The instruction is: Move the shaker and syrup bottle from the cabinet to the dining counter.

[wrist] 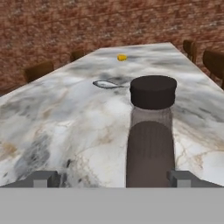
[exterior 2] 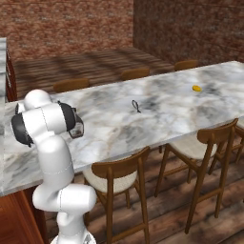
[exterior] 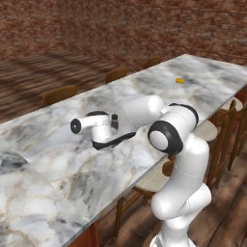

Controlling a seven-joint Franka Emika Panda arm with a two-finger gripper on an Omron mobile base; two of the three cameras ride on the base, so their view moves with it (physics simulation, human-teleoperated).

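I see the gripper (wrist: pixel 112 178) released, its fingertips (wrist: pixel 43 178) apart on either side of the syrup bottle (wrist: pixel 151 131), which stands upright on the dining counter (wrist: pixel 65 127), far from a small yellow object (wrist: pixel 122 57).

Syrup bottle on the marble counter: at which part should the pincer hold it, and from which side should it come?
Hold the syrup bottle by its dark, straight-sided body, below the wider cap. It stands upright on the dining counter, so a level approach from the side probably suits best. The open pincer faces it that way, one fingertip on each side.
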